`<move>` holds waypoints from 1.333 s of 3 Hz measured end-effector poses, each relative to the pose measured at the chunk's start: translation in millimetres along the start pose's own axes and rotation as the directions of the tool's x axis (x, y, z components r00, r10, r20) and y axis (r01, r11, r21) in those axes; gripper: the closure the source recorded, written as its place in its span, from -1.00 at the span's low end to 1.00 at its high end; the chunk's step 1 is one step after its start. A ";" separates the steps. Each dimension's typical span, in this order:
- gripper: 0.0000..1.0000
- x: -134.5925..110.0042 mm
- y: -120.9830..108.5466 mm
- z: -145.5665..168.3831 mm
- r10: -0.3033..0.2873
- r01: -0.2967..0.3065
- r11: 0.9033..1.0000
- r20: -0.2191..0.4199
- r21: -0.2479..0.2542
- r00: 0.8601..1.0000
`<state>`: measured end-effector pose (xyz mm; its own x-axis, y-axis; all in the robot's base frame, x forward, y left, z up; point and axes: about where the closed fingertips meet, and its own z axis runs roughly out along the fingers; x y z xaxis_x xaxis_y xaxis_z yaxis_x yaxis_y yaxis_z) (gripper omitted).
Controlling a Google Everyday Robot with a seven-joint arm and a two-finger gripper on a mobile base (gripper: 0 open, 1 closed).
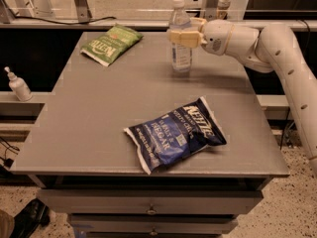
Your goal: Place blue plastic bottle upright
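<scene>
The blue plastic bottle (181, 58), clear with a pale label and a white cap, stands upright on the grey table (99, 108) near its far right edge. My gripper (178, 34) reaches in from the right at the height of the bottle's upper body. Its tan fingers (184, 38) are closed around the bottle just below the shoulder. The bottle's base rests on the tabletop.
A green chip bag (111, 43) lies at the table's far left. A blue chip bag (176, 133) lies flat near the front middle. A white pump dispenser (17, 85) stands on a ledge to the left. Drawers (148, 202) sit below the tabletop.
</scene>
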<state>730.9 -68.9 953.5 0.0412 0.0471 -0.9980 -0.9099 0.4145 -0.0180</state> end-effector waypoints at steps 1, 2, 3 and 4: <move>1.00 7.4 2.3 -5.1 0.010 -0.010 1.000 0.009 -0.019 1.000; 0.63 11.3 4.6 -8.7 0.008 -0.008 1.000 0.017 -0.030 1.000; 0.19 14.0 7.8 -12.6 -0.004 0.005 0.999 0.019 -0.041 1.000; -0.27 15.7 11.1 -16.0 -0.015 0.016 0.998 0.017 -0.053 1.000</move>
<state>714.9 -78.1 936.7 0.0620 0.0559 -0.9965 -0.9298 0.3662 -0.0373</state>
